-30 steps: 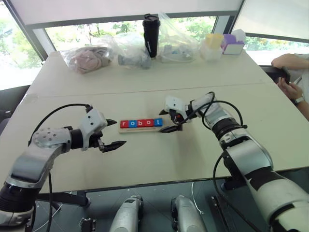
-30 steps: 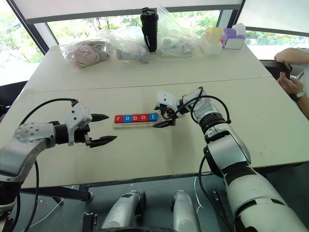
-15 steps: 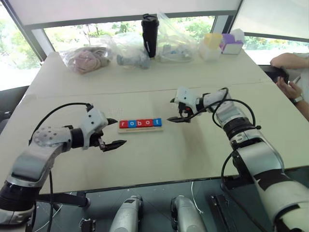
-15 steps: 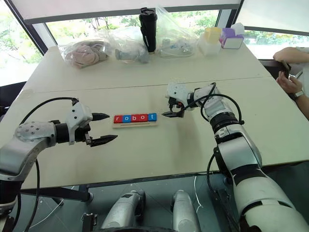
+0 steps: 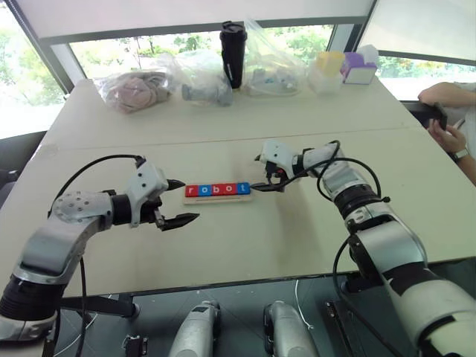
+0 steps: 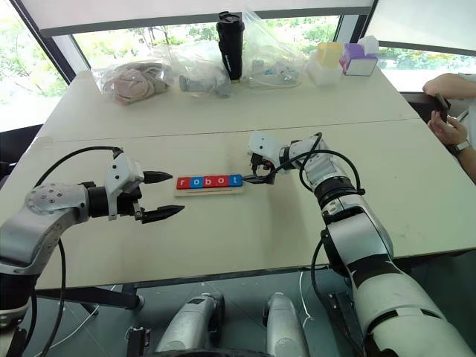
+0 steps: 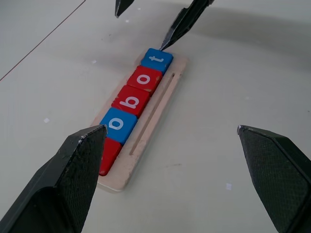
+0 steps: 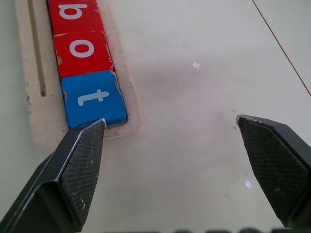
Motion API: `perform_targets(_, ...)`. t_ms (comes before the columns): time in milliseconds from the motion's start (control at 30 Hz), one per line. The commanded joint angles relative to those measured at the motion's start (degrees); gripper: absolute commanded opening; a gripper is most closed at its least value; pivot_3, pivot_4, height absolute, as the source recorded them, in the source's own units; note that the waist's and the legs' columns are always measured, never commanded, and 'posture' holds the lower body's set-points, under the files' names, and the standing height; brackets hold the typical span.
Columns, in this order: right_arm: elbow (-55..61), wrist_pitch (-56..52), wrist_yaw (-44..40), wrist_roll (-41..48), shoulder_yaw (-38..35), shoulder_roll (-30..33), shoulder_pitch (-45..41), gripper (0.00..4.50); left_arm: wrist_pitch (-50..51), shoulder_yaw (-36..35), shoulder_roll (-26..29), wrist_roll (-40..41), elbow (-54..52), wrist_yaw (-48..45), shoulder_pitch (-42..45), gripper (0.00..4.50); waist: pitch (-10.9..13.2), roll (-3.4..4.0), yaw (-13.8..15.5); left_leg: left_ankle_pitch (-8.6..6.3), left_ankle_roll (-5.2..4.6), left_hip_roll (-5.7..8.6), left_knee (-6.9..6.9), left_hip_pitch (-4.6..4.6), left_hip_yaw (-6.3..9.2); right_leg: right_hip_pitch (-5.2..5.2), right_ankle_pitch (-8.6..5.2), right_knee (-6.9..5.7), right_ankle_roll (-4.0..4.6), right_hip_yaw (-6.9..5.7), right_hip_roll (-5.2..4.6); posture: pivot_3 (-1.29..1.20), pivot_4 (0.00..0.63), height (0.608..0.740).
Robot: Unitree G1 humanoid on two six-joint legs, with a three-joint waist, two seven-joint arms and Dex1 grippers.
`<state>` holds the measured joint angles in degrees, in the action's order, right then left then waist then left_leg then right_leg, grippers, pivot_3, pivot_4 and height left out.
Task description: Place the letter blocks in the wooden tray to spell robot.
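Tray [image 5: 217, 198] lies crosswise mid-table, blocks [image 5: 217, 190] reading r-o-b-o-t left to right.
I see red, blue, red, red, blue; left gripper [image 5: 178, 201] spread near its left end, right gripper [image 5: 261, 173] spread at the t.

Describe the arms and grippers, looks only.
Both arms are silver-grey metal segments with black joint bands and loose black cables looping outside. Each wrist carries a white housing. The left gripper and right gripper each have two black pointed fingers with finely textured pads.

Pale beige table [image 5: 223, 253] before bright windows [image 5: 111, 52] with greenery outside, white blinds [image 5: 186, 11] above
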<state>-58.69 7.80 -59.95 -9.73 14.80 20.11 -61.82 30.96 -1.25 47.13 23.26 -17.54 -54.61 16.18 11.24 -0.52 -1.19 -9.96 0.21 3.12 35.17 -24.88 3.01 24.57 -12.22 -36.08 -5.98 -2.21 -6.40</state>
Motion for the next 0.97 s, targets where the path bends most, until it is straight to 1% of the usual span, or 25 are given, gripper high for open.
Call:
perform_targets(33,0.26,0.07,0.29,1.27,-1.46,-0.74,-1.48,4.46,-0.19,-1.34,0.23,0.61,-1.68,0.16,0.05,4.50,0.00,0.00,-0.01,0.00,0.00,0.00,0.00,0.00,0.00,0.00,0.00,0.00,0.00,0.00,0.00,0.00,0.150,0.740)
perform_targets(100,0.32,0.44,0.86,0.59,-1.28,-0.19,-1.58,4.46,-0.19,-1.46,0.26,0.63,-1.65,0.18,0.00,4.50,0.00,0.00,-0.01,0.00,0.00,0.00,0.00,0.00,0.00,0.00,0.00,0.00,0.00,0.00,0.00,0.00,0.150,0.740)
perform_targets(200,1.08,1.76,2.65,-1.33,-0.65,2.30,-1.79,4.46,-0.02,-2.41,0.45,1.04,-1.48,0.24,-0.29,4.50,0.00,0.00,0.06,0.00,0.00,0.00,0.00,0.00,0.00,0.00,0.00,0.00,0.00,0.00,0.00,0.00,0.150,0.740)
perform_targets(300,5.04,1.79,4.29,-1.59,-1.54,5.67,-1.03,4.46,0.48,-4.36,0.63,2.20,-1.58,0.43,-1.41,4.50,0.00,0.01,0.26,0.00,0.00,0.01,0.01,0.00,0.00,0.00,0.00,0.01,0.00,0.00,-0.03,0.00,0.150,0.740)
perform_targets(367,7.93,0.77,4.92,-1.06,-2.13,6.85,-0.11,4.46,0.22,-5.23,0.82,2.24,-1.67,0.69,-2.32,4.50,0.00,0.01,0.13,0.00,0.00,0.01,0.00,0.00,-0.02,0.00,-0.02,0.03,0.02,0.02,-0.04,0.00,0.150,0.740)
perform_targets(400,11.38,-0.60,5.47,-0.88,-2.58,7.84,1.30,4.46,0.24,-6.66,1.23,2.45,-1.99,0.65,-3.87,4.50,0.00,0.00,0.07,0.00,0.00,0.00,-0.01,0.00,-0.02,0.00,-0.02,0.03,0.02,0.02,-0.04,0.00,0.150,0.740)
perform_targets(467,22.28,-6.34,6.48,0.35,-4.52,9.61,6.36,4.46,1.61,-12.06,2.40,4.04,-2.44,0.06,-8.50,4.50,-0.01,0.00,-0.32,0.00,0.00,-0.04,-0.06,0.00,-0.02,0.04,-0.04,0.03,0.05,0.03,-0.02,0.00,0.150,0.740)
perform_targets(500,29.28,-11.31,6.66,2.54,-6.29,9.57,9.72,4.46,1.57,-14.83,3.01,4.28,-2.34,-0.29,-10.98,4.50,-0.01,0.00,-0.39,-0.01,0.00,-0.06,-0.13,0.01,-0.02,0.06,-0.04,0.01,0.05,0.06,-0.03,0.00,0.150,0.740)
perform_targets(600,49.75,-28.71,7.47,11.56,-11.82,7.50,19.74,4.46,1.48,-20.61,3.22,5.19,-2.17,0.12,-16.43,4.50,0.00,0.01,0.03,-0.02,-0.01,-0.08,-0.28,0.03,0.03,0.12,-0.11,-0.02,0.09,0.06,-0.03,0.00,0.150,0.740)
perform_targets(700,67.76,-43.92,8.80,20.13,-17.04,7.18,31.58,4.46,2.98,-25.60,1.54,6.69,-4.27,1.24,-22.55,4.50,-0.01,0.02,0.41,-0.02,-0.01,-0.10,-0.25,0.03,0.04,0.11,-0.23,-0.03,0.28,0.06,-0.05,0.00,0.150,0.740)
perform_targets(767,75.87,-51.44,9.38,24.45,-19.72,8.42,38.11,4.46,4.26,-27.54,0.17,8.17,-6.20,2.35,-25.30,4.50,-0.02,0.00,0.79,-0.05,0.02,-0.08,-0.18,0.01,0.05,0.02,-0.37,0.05,0.44,0.05,-0.13,0.00,0.150,0.740)
perform_targets(833,82.29,-56.11,9.49,26.92,-20.84,10.68,43.90,4.46,4.88,-28.11,-1.11,9.05,-7.47,3.18,-27.54,4.50,-0.04,-0.03,1.42,-0.14,0.13,-0.05,-0.09,0.00,0.05,-0.09,-0.39,0.15,0.43,0.06,-0.35,0.00,0.150,0.740)
perform_targets(867,84.66,-58.18,9.68,28.16,-21.36,11.56,46.04,4.46,5.21,-28.10,-1.70,9.46,-7.73,3.56,-28.37,4.50,-0.04,-0.03,1.56,-0.16,0.15,-0.05,-0.05,-0.03,0.03,-0.10,-0.50,0.22,0.24,0.09,-0.38,0.00,0.150,0.740)
perform_targets(967,88.41,-61.37,10.93,31.32,-22.51,12.72,49.50,4.46,5.88,-27.20,-3.13,10.74,-8.07,3.73,-30.32,4.50,-0.09,0.07,1.55,-0.18,0.13,-0.20,-0.12,-0.28,0.04,-0.05,-0.48,0.67,0.31,0.10,-0.30,0.00,0.150,0.740)
